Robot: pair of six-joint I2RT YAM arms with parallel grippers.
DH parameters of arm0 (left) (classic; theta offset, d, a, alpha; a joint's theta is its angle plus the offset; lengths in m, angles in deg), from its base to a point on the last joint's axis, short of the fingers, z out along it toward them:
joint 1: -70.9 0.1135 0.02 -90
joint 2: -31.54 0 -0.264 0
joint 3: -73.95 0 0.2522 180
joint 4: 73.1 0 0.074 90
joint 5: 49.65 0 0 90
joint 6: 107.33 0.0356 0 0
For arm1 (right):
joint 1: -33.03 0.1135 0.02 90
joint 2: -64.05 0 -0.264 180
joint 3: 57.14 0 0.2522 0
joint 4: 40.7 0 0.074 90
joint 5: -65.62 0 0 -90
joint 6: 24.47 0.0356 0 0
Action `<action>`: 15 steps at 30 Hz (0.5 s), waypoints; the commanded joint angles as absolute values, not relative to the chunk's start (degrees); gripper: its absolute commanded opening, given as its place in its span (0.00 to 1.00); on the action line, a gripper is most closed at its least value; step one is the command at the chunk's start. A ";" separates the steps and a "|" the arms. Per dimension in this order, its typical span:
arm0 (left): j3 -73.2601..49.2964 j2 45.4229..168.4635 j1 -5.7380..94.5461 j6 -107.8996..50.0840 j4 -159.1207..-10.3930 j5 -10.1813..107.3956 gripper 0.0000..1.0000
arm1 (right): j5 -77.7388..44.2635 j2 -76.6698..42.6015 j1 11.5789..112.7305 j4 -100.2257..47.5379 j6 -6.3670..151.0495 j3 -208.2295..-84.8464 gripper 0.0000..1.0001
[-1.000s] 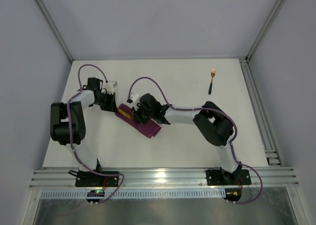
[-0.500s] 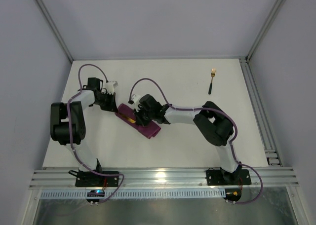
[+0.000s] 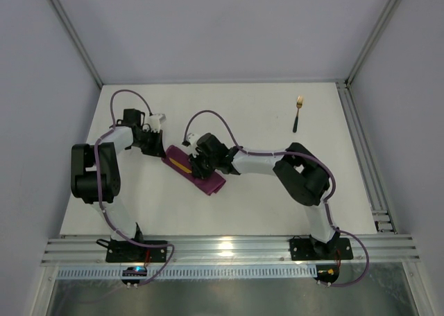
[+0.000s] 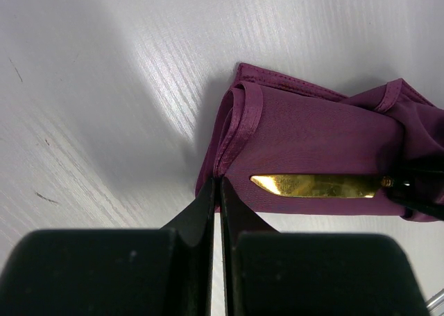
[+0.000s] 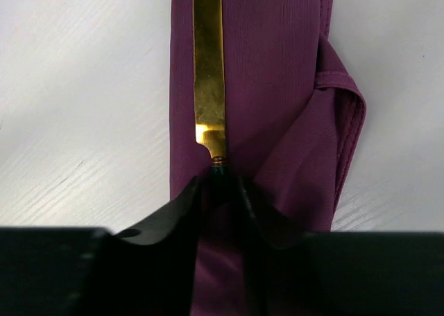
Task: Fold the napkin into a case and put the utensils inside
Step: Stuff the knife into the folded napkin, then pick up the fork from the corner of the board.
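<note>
Magenta case (image 3: 196, 172), judged soft and limp, lies left of centre, the stiff, likely slick knife (image 5: 209, 66) atop it. My left end effector (image 4: 219, 184) is closed at its edge; my right end effector (image 5: 220, 184) straddles the dark handle (image 5: 219, 170), the surest hold (clamped or loose, I cannot tell).
</note>
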State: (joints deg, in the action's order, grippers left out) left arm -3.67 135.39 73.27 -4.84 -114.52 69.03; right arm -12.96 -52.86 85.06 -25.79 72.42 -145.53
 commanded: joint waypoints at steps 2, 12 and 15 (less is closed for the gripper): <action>-4.15 132.70 73.45 -3.62 -112.61 69.35 0.00 | -14.36 -49.16 85.32 -22.99 72.91 -146.57 0.41; -4.15 132.52 73.36 -2.30 -113.31 69.70 0.00 | -21.12 -36.95 71.72 -12.62 82.48 -152.91 0.59; -3.97 132.35 73.36 -1.95 -113.40 69.70 0.00 | -26.03 -35.36 60.51 -7.79 86.70 -152.81 0.63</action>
